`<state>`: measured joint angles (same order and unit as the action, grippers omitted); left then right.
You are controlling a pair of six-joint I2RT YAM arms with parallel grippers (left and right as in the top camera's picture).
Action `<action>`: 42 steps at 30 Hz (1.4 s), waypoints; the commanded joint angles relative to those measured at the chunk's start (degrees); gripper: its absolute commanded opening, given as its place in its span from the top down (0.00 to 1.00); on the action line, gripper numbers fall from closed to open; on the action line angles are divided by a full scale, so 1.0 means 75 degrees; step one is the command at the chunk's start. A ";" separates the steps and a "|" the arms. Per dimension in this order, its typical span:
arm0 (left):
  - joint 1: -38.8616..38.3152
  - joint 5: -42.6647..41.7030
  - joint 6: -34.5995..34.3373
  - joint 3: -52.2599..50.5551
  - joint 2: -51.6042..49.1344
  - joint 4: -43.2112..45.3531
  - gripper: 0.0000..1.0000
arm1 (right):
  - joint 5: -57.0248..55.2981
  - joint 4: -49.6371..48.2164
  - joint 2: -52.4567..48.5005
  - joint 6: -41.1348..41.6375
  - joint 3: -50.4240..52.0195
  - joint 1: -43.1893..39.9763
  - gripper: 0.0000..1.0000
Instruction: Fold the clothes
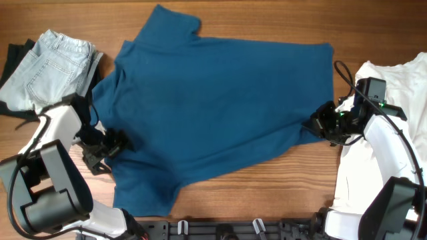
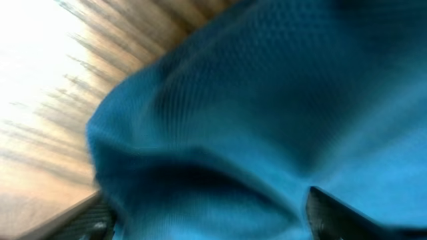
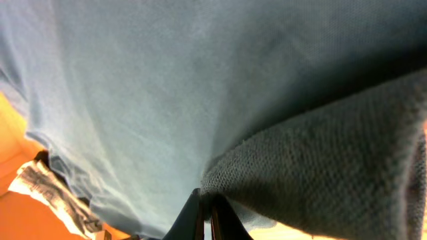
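Nearby, pale denim jeans (image 1: 53,63) at ten o'clock, white cloth (image 1: 400,87) at three; right jaws pinch the blue knit shirt (image 1: 213,100) (left jaws wide).

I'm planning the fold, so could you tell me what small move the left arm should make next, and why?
Probably close the left gripper on the blue shirt. In its wrist view the fingers stand apart with fabric bunched between them, while the right gripper is shut on the opposite edge, so both sides could then lift together.
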<state>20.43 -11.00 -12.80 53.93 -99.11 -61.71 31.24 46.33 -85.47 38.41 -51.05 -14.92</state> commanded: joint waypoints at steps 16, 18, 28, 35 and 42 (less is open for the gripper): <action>0.0361 -0.1594 0.0455 0.2652 0.0425 -0.1416 0.96 | -0.2369 0.1830 0.0076 -0.1445 -0.0064 0.0032 0.96; 0.0315 -0.1714 0.0452 0.2693 0.0425 -0.1119 0.96 | -0.2081 0.1562 0.0076 -0.1422 -0.0064 0.0032 0.96; -0.0189 -0.1390 0.0589 0.2690 0.0420 -0.0562 0.40 | -0.1944 0.0825 0.0076 -0.1271 -0.0041 0.0032 0.46; -0.0274 0.0481 0.0676 0.1845 0.0414 -0.0965 0.40 | -0.2620 0.0825 0.0067 -0.1253 0.0688 0.0029 0.39; -0.0277 0.0329 0.0545 -0.0015 0.0414 0.0787 0.43 | -0.2503 0.0641 0.0067 -0.1122 0.0968 0.0023 0.38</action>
<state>18.48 -9.19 -8.82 58.08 -96.42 -58.04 12.97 51.48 -85.47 29.52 -44.12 -14.87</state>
